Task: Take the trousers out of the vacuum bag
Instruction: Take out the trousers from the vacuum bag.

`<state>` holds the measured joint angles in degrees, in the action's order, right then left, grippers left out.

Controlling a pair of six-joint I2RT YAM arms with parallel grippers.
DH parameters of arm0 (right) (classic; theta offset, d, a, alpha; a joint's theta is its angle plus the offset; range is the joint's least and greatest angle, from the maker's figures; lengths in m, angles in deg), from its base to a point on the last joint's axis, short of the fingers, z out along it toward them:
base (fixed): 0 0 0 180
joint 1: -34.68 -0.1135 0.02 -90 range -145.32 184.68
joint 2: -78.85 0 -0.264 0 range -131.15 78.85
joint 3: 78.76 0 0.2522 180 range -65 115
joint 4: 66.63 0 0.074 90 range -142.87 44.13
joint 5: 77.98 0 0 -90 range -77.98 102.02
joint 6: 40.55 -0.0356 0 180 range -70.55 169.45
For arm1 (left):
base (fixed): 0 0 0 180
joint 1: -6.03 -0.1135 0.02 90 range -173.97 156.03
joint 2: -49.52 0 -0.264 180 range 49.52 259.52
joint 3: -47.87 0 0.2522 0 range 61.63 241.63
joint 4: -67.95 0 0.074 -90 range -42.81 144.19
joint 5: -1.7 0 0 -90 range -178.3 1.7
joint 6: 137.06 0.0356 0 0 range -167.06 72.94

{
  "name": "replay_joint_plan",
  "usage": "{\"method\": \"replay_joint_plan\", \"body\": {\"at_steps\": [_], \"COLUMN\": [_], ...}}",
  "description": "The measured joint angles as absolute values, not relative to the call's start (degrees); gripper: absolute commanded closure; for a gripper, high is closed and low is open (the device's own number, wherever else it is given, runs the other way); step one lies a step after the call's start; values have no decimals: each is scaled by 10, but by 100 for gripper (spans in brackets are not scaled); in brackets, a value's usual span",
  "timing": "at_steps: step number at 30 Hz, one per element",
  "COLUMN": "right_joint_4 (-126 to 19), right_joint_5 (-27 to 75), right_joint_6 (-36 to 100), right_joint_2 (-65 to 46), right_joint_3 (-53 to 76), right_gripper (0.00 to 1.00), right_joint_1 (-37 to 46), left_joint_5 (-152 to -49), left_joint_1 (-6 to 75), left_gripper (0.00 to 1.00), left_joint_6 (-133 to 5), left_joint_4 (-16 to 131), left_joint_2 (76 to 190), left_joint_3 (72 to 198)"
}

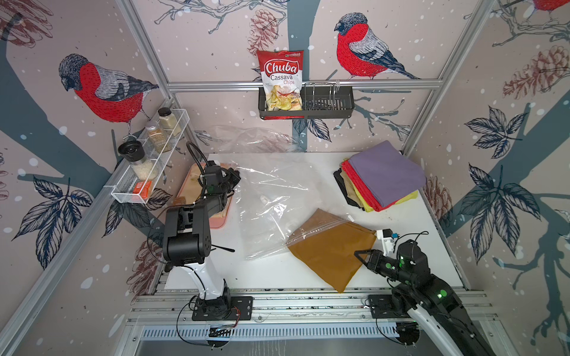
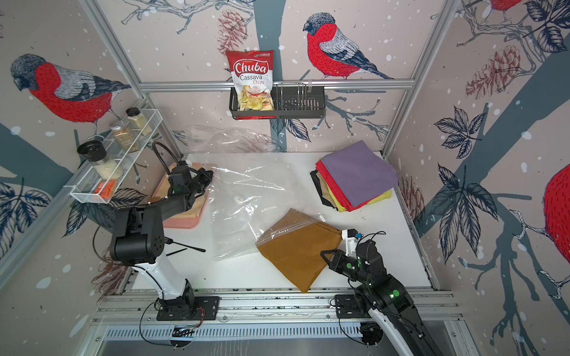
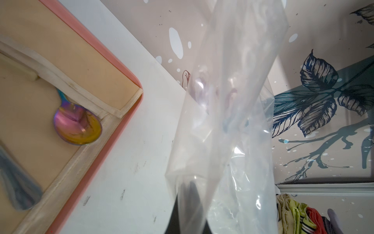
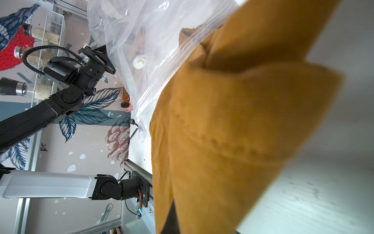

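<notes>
We log the left hand (image 1: pixel 235 178) pinched shut on the far-left corner of the vacuum bag (image 1: pixel 271 200), which sprawls across the bench (image 1: pixel 271 272). The mustard-brown trousers (image 1: pixel 327 252) lie mostly outside its zip mouth, with 1 corner under the plastic. The right hand (image 1: pixel 361 258) is clamped on their edge. The stack of 5 other trousers (image 1: pixel 385 175) sits at far right.

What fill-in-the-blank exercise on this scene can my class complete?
The right hand grips folded cloth trousers coloured ___.
The left hand pinches the clear plastic vacuum bag, whose round valve is ___.
The top garment on the folded stack of trousers is ___.
Missing words: mustard-brown; white; purple.
</notes>
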<state>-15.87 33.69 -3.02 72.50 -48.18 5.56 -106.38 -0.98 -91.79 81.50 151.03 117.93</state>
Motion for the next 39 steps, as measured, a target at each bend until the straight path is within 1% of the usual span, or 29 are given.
{"method": "replay_joint_plan", "body": {"at_steps": [9, 15, 16, 17, 19, 21, 22, 29, 34, 39], "right_joint_4": [-115, -73, -63, -56, -48, -44, -44, -44, -49, -60], "right_joint_5": [300, 264, 253, 244, 226, 216, 213, 202, 198, 196], "right_joint_6": [-18, -14, -14, -14, -14, -15, -15, -18, -18, -17], "right_joint_2": [728, 729, 729, 729, 729, 729, 729, 715, 706, 703], "right_joint_3": [-463, -416, -405, -399, -391, -391, -392, -393, -393, -393], "right_gripper": [100, 100, 100, 100, 100, 100, 100, 100, 100, 100], "right_joint_1": [56, 56, 55, 55, 54, 53, 52, 51, 51, 51], "left_joint_5": [-1037, -1019, -1017, -1016, -1016, -1016, -1016, -998, -979, -935], "left_joint_1": [-58, -73, -74, -74, -74, -74, -74, -53, -23, -21], "left_gripper": [100, 100, 97, 83, 34, 4, 2, 2, 2, 2], "left_joint_6": [-916, -912, -912, -912, -906, -906, -906, -886, -856, -833], "left_joint_4": [800, 789, 787, 786, 784, 781, 780, 754, 700, 631], "left_joint_2": [1500, 1500, 1500, 1500, 1495, 1485, 1480, 1411, 1352, 1302], "left_joint_3": [1183, 1201, 1201, 1201, 1200, 1199, 1199, 1197, 1197, 1166]}}
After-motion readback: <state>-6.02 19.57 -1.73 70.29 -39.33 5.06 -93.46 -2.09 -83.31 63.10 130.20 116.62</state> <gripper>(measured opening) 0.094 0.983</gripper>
